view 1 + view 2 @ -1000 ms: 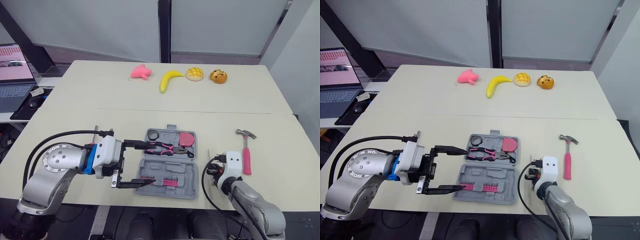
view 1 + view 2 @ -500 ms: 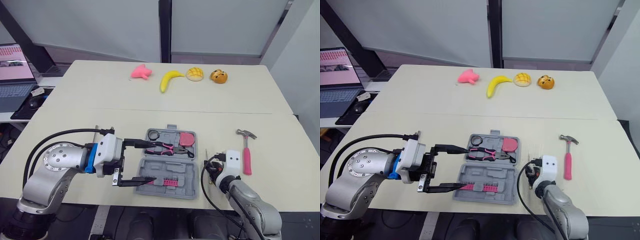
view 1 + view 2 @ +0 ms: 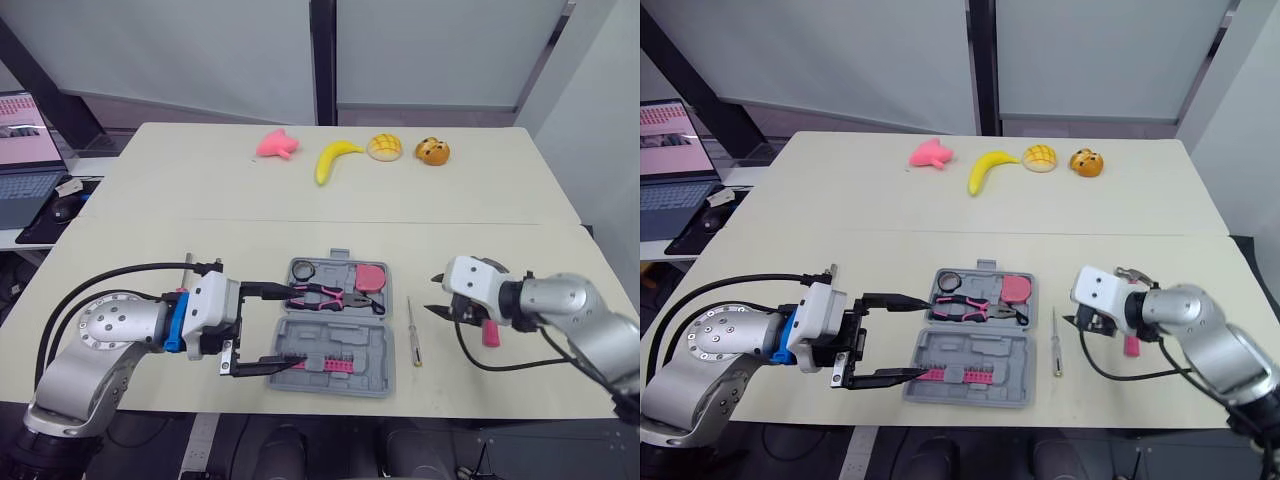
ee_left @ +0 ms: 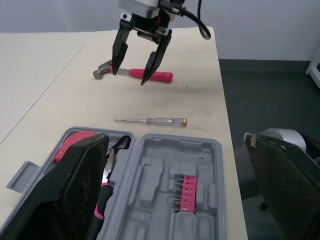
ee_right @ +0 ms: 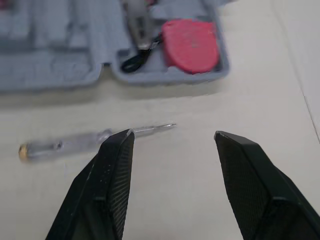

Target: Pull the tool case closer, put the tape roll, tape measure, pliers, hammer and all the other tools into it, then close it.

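Two halves of the open grey tool case (image 3: 345, 336) lie flat near the front edge of the counter (image 3: 200, 200). The far half holds the tape roll (image 3: 305, 269), pliers (image 3: 330, 295) and tape measure (image 3: 372, 276); the near half holds a pink bit strip (image 3: 335, 362). A screwdriver (image 3: 412, 330) lies on the counter just right of the case, and the hammer (image 4: 150, 75) lies farther right. The left gripper (image 3: 300, 324) has its fingers spread wide across the case's left end. The right gripper (image 4: 129, 78) hangs between screwdriver and hammer, its fingers apart and holding nothing. A banana (image 3: 335, 160) lies at the far side.
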